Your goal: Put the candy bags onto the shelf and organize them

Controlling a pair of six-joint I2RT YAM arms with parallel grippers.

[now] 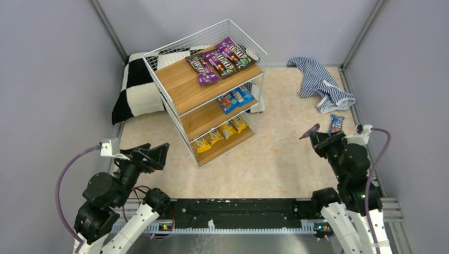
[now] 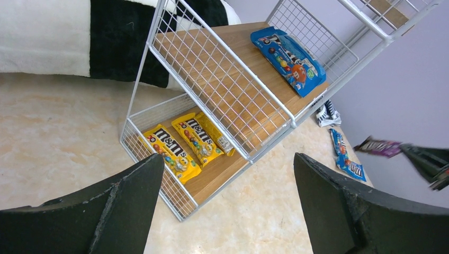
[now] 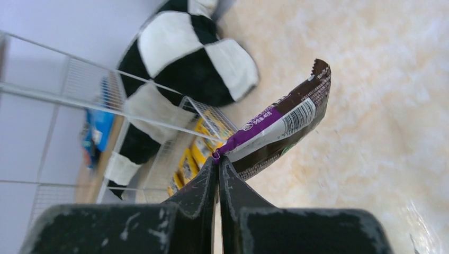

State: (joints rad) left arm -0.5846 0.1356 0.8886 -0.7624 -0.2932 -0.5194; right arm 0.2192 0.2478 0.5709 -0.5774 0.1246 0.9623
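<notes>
**Purple packet pinched by its end, shelf not yet reached**

A purple packet (image 3: 286, 127) is clamped by its crimped end seam in the right pincer (image 3: 217, 161), whose fingers are pressed together on the foil; the rest of the packet juts out unsupported, raised clear of the tabletop (image 1: 275, 159). The packet is judged light, thin and floppy, with a slick wrapper; a hold on the flat seam is thought safer than one on the filled middle, where the sweets could shift or be crushed. In the overhead view the right arm is folded upright at the near right, its wrist turned toward ten o'clock, where the shelf (image 1: 180, 84) stands well apart. Three purple packets (image 1: 219, 62) are laid on the top board, blue ones (image 1: 235, 98) on the middle, yellow ones (image 1: 219, 135) on the bottom; one loose blue packet (image 1: 335, 123) lies on the tabletop near the right pincer, at about two o'clock from it. The left pincer (image 2: 227, 159) is held with its fingers wide apart and nothing between them, aimed at the shelf's lower boards.
</notes>
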